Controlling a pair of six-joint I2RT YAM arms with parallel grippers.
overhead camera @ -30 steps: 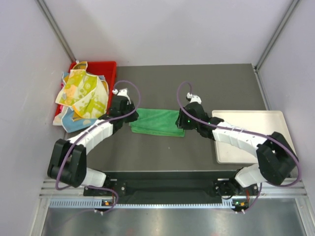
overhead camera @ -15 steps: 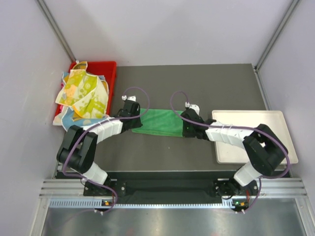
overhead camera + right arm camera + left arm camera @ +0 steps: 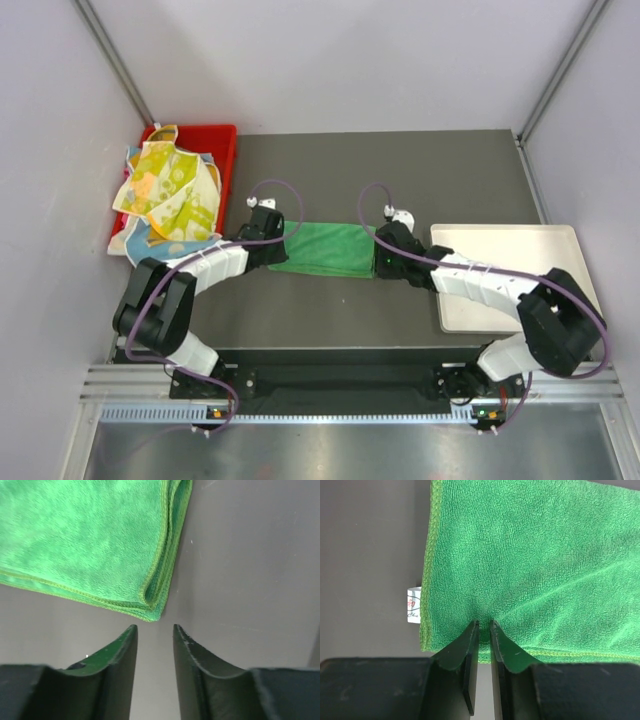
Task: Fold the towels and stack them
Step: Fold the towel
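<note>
A plain green terry-cloth towel (image 3: 325,250), folded, is being pinched at its near-left hem by the left gripper (image 3: 483,625), jaws clamped on a pucker, probably for another fold. It is lying flat on the dark grey table (image 3: 430,170). The right gripper (image 3: 154,627) is being held low, jaws apart and empty, just short of the layered corner. The left arm (image 3: 200,268) and right arm (image 3: 470,280) are being stretched forward, wrists turned inward.

Folded green terry-cloth towel (image 3: 325,250) lies mid dark grey flat tabletop (image 3: 400,170); red plastic bin (image 3: 215,135) at 10 o'clock from it, w/ patterned soft cloths (image 3: 165,190) heaped inside; flat white rectangular tray (image 3: 520,245) at 3 o'clock.
</note>
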